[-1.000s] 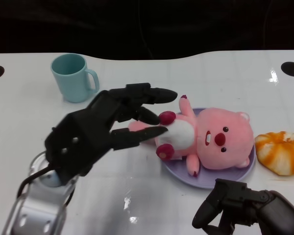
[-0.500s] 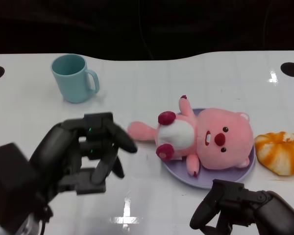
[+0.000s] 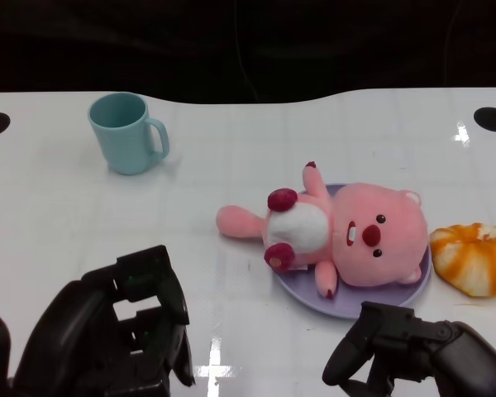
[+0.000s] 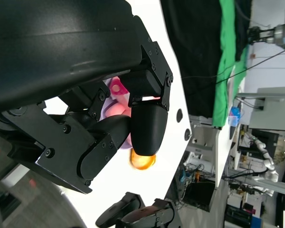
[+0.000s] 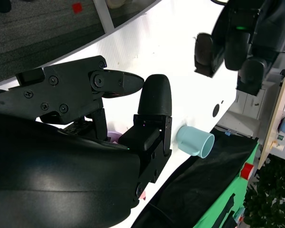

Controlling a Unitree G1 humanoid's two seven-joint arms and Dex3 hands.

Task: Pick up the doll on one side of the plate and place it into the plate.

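— What do we have, starting with the biggest thing?

— The white counter [image 3: 231, 165], and we place everything else against the purple plate [image 3: 314, 302] on it. The plate sits toward the right of the counter.

— And our hands?

— Our left hand [image 3: 120, 339] hangs low, well to the left of the plate and nearer to us than it, fingers curled in with nothing between them. Our right hand [image 3: 409, 356] is just on the near side of the plate, below its front rim in the head view; its fingers bend downward and we see nothing in them, but we cannot tell whether they are closed or apart.

— Where is the doll?

— The pink plush doll [image 3: 347, 236] lies on its back on the plate, head toward the plate's right side, white belly up. Its pink tail sticks out past the plate's left rim onto the counter. Neither hand touches it.

— Anything else?

— An orange-and-white striped pumpkin-like toy [image 3: 475, 256] lies just beside the plate's right edge. A light blue mug [image 3: 126, 132] stands upright well apart from the plate, to its far left, handle turned toward the plate.
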